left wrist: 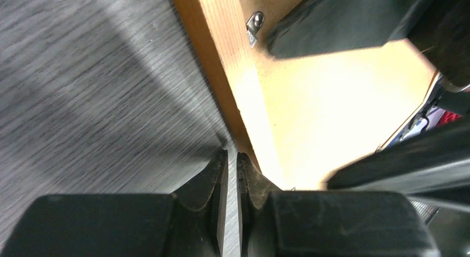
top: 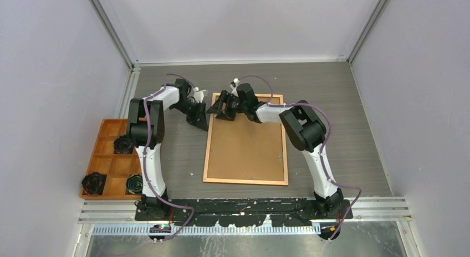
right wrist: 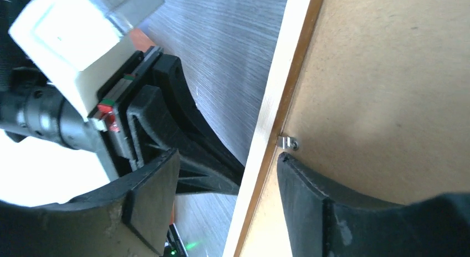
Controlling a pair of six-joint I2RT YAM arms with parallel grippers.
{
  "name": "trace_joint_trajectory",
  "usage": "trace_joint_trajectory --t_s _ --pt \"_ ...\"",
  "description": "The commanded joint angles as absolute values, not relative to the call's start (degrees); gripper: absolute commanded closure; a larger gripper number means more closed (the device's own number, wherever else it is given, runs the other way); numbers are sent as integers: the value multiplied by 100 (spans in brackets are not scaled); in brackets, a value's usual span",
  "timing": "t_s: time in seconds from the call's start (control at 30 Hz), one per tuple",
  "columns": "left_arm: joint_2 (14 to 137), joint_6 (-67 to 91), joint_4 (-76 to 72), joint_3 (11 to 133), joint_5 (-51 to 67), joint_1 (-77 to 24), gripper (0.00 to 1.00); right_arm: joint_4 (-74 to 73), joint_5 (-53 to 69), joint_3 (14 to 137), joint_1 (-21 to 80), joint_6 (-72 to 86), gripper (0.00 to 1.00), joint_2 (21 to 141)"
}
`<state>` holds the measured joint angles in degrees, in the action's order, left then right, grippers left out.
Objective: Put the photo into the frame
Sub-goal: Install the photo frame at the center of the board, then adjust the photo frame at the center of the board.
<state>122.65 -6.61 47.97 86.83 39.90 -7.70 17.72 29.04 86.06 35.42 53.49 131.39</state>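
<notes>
Grey wood-grain desk (top: 354, 135); frame (top: 246, 152) lies back-up at centre, fibreboard uppermost. At its far-left corner: left tool (left wrist: 231, 160), jaws all but together, gripping nothing, tips at the rail's outer edge; right tool (right wrist: 227, 174), jaws wide apart, straddling the same rail, one finger over the fibreboard.

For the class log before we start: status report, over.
Orange-brown wooden rectangular picture frame lies back-up. Left fingers shut at its rail's outer side. Right fingers open, straddling that rail. Photo unseen.
</notes>
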Motion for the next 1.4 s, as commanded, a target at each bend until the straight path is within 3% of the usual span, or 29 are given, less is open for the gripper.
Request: trace_joint_trajectory --t_s 0.0,0.27,0.47,0.67,1.0,1.23,1.37 --pt "11827 -904 5056 8668 4048 -695 87 2610 2946 8233 3182 5669 26 12134" --pt "11251 -1353 5201 8112 3542 -705 86 2182 2560 6488 1998 5255 4 10428" --pt "10805 -1658 4872 7277 3008 -949 85 793 1385 5386 881 4551 3 9298" --pt "10488 -1784 4658 6703 2694 -1424 85 681 1235 4940 468 4440 3 9297" --pt "10305 -1731 4512 6406 2560 -2219 85 1038 1867 6003 786 5022 5 10826" --pt "10746 -1431 4582 7089 2665 -3134 83 76 1923 8264 1917 4905 6 12067" --pt "11051 -1288 4736 7657 2957 -3774 75 -715 2234 9685 2330 4754 5 12811"
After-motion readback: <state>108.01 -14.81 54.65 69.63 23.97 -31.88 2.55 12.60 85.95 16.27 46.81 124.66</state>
